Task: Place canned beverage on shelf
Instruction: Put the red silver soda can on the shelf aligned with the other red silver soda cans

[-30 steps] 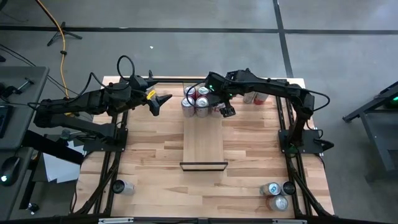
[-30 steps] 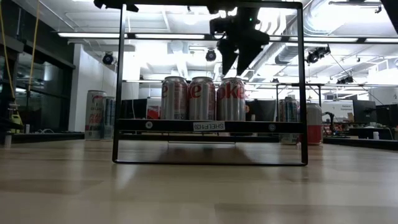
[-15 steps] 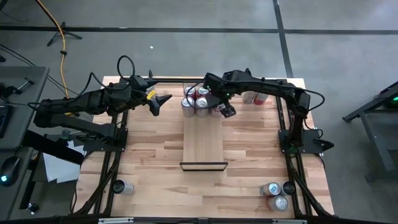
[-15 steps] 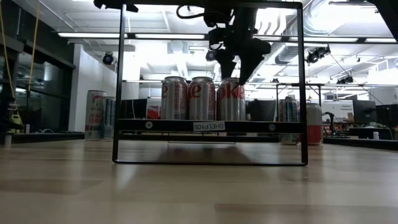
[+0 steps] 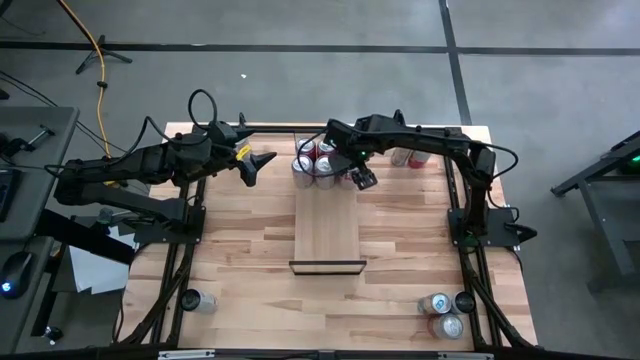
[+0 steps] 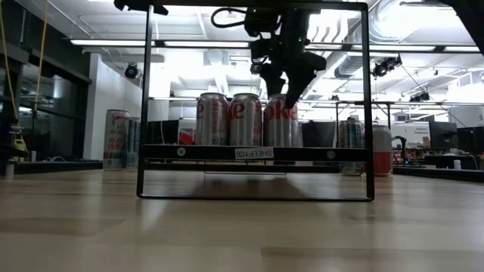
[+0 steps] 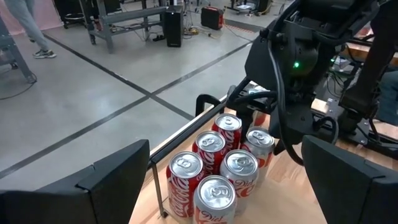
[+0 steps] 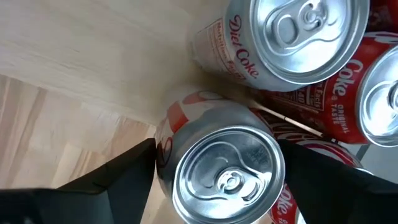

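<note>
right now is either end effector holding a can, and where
Nothing is gripped. The right end effector straddles a can, fingers at its sides but open. The left end effector is empty.

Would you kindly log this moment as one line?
right gripper: open around can on shelf | left gripper: open, waiting left of cans

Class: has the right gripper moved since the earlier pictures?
Yes. The right gripper has dropped lower.
</note>
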### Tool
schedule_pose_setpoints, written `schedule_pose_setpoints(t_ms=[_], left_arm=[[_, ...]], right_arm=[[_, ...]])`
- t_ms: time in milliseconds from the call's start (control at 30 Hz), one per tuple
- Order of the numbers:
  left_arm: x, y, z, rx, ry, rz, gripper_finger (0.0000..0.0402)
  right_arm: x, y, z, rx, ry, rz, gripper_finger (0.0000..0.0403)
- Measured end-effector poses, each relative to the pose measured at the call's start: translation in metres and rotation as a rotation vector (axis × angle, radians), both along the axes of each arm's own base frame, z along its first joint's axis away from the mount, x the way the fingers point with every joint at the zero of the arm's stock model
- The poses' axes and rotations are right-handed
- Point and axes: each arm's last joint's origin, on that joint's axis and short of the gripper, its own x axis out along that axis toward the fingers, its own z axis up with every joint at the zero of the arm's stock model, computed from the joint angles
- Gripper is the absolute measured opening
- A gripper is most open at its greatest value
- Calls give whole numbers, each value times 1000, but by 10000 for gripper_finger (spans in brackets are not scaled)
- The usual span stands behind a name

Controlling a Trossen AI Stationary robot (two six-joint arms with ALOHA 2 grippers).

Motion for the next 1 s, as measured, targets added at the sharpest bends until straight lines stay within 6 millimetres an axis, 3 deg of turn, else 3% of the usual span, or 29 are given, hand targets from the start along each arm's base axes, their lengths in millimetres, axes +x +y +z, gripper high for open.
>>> schedule_pose_setpoints(t_ms=[433, 1000], left_arm=[[0, 0, 0, 0, 0, 0, 365], [0, 0, 0, 0, 0, 0, 365]], right_arm=[[0, 4, 0, 41, -58, -513, 297], [6, 7, 1, 120, -186, -902, 296]])
